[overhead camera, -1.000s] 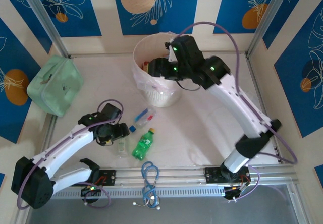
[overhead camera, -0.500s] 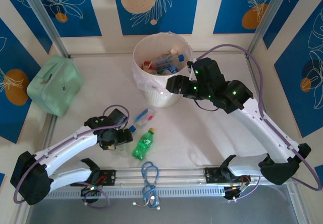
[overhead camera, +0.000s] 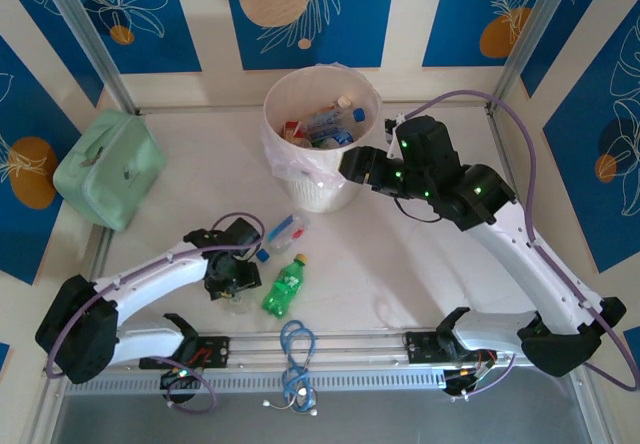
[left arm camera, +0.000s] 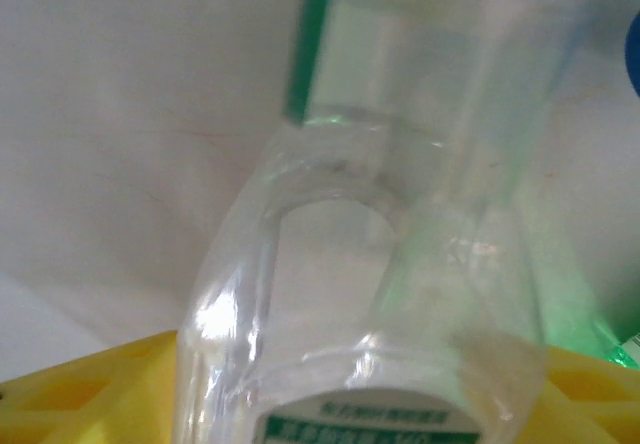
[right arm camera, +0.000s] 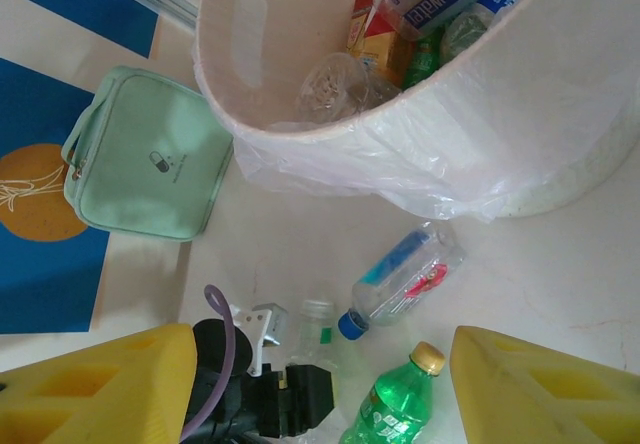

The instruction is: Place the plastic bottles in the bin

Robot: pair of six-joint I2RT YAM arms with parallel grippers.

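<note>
Nearest, the left end effector [overhead camera: 232, 280] straddles a small clear plastic bottle [left arm camera: 380, 264] on the white desk [overhead camera: 400, 264]; whether it is clamped yet cannot be told. The slick round body could squirt sideways into the green plastic bottle [overhead camera: 284, 286] just beside it. Farther off, the right end effector [overhead camera: 354, 164] hangs released and empty beside the round cream bin [overhead camera: 292, 186].

Top and right-wrist views share the bin [overhead camera: 325, 192]; left wrist looks, seemingly downward, extremely close.

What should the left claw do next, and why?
Probably squeeze the left claw shut on the clear bottle. The bottle sits between the yellow fingers, but I can't tell if the grip is firm, and it needs carrying to the bin.
</note>
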